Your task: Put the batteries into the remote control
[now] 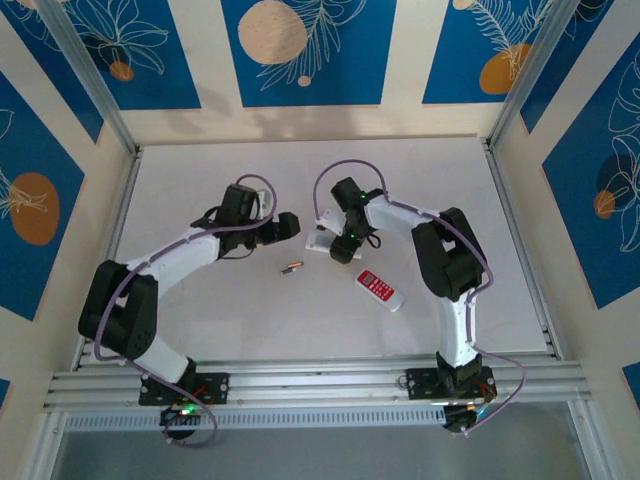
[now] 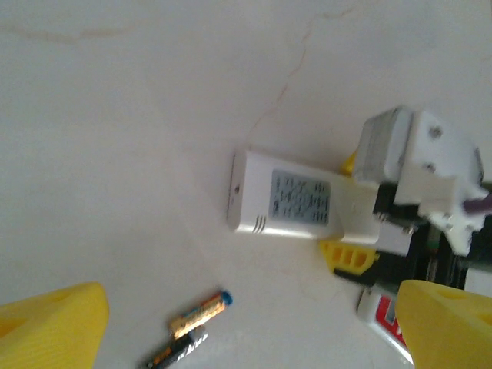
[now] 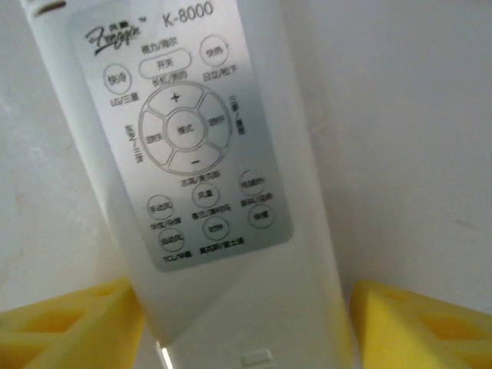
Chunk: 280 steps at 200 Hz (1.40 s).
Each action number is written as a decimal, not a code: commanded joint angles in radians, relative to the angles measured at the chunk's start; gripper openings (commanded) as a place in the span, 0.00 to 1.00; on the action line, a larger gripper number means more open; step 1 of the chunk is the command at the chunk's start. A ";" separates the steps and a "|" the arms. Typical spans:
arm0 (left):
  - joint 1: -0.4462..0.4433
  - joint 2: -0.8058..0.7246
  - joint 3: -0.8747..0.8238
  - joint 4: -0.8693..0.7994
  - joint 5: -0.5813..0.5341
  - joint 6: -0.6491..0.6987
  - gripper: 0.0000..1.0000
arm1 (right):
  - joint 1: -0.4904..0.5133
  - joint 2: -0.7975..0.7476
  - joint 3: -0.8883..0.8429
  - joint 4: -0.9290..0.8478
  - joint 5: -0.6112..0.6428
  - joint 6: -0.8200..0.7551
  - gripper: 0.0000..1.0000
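Yellow fingertips (image 3: 61, 327) of my right tool (image 3: 246, 330) sit closest to the lens, one on each side of the white remote control (image 3: 207, 177), which lies face up with its buttons showing. I see a sliver of gap on one side, so I read the jaws as apart and astride it rather than clamped. My left tool (image 2: 250, 330) hangs wide open over the counter (image 1: 200, 170) with nothing in it. Both batteries (image 2: 198, 315) lie loose, side by side on the counter, near the remote control but not touching it. By my reckoning nothing is loaded: the back cover is out of sight underneath, so turning the remote control over, opening it and seating each cell are all left to do. A second, red-and-white remote (image 1: 380, 288) lies near the right arm. The counter is plain white with a faint hairline mark. Cream walls (image 1: 400, 120) carry blue panels (image 1: 350, 80) with white leaves and orange discs, inside aluminium framing (image 1: 300, 385).
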 commanded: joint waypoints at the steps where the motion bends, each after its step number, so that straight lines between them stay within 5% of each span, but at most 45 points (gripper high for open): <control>1: -0.007 -0.069 -0.057 0.044 0.057 -0.057 0.96 | 0.011 0.032 0.015 -0.054 -0.012 -0.018 0.61; 48: -0.007 -0.087 -0.081 0.082 0.143 -0.141 0.97 | 0.037 -0.022 0.021 -0.050 -0.078 0.152 0.50; 95: -0.007 -0.028 -0.031 0.137 0.152 -0.287 0.92 | 0.053 -0.177 0.001 0.061 -0.310 0.564 0.48; 144: -0.006 0.011 0.008 0.194 0.139 -0.357 0.64 | 0.117 -0.186 0.042 0.108 -0.423 0.745 0.47; 180: -0.004 0.018 0.016 0.150 0.084 -0.359 0.34 | 0.151 -0.155 0.081 0.122 -0.421 0.785 0.47; 200: 0.010 0.009 0.051 0.047 0.027 -0.328 0.20 | 0.156 -0.151 0.113 0.099 -0.414 0.799 0.60; 222: 0.035 -0.016 0.176 -0.230 -0.174 -0.139 0.09 | 0.128 -0.227 0.070 0.141 -0.354 0.816 0.73; 241: 0.016 0.022 0.352 -0.495 -0.586 0.137 0.07 | 0.053 -0.317 -0.024 0.204 -0.350 0.869 0.76; 259: -0.015 0.157 0.505 -0.670 -0.932 0.357 0.06 | -0.016 -0.362 -0.080 0.169 -0.273 0.891 0.76; 280: -0.017 0.378 0.666 -0.841 -1.152 0.462 0.06 | -0.096 -0.350 -0.064 0.016 -0.203 0.915 0.75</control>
